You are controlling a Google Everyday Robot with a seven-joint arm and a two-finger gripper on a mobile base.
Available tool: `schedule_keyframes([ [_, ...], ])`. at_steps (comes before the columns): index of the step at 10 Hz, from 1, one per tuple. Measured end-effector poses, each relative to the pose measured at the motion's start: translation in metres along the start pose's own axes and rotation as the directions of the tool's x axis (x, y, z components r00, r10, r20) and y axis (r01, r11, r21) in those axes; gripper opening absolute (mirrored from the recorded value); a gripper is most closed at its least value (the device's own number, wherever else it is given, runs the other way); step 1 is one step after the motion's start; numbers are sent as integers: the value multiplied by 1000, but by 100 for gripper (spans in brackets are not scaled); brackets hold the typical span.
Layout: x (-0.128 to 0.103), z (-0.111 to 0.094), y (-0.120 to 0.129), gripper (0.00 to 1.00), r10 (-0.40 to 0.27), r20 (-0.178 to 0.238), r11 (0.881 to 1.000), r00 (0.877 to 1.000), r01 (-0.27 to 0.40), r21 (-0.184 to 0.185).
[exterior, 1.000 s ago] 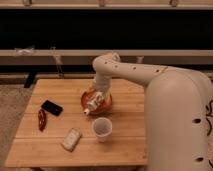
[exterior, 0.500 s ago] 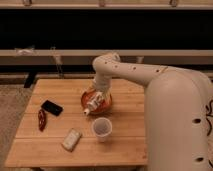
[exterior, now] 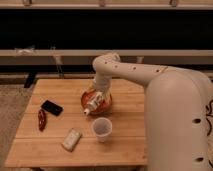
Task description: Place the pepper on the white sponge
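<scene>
Pepper (exterior: 41, 120) lies well off to the left of your gripper (exterior: 89, 110), flat on the table (exterior: 130, 145) near its left edge, with nothing touching it. Just right of it and a little farther back, between it and the gripper, you have a flat black slab (exterior: 52, 107). The sponge (exterior: 72, 139) sits nearer to you than the gripper and slightly left of it, well apart from the pepper. Your gripper hangs over the back part of a reddish bowl (exterior: 109, 104), its tips pointing nearly straight down. The fingers stand wide and hold nothing. A cup (exterior: 102, 129) stands upright just in front of the bowl, nearer to you than the gripper and a touch to its right. The white arm (exterior: 130, 75) runs from the gripper up and away to the right.
</scene>
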Motion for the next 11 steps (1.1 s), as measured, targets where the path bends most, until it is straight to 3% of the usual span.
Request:
schedule_keyframes([
  [3,-1,-1,0,80,-12,-2,1000,1000,12,1],
  [5,-21,-7,-9,80,-108,-6,994,994,108,4],
  [7,-56,-9,-22,80,-209,-2,978,978,209,0],
  [8,-85,-7,-33,80,-279,4,960,960,279,-5],
  [10,-130,-2,-55,80,-407,16,913,913,408,-19],
  [11,-154,3,-71,80,-479,24,877,877,480,-25],
])
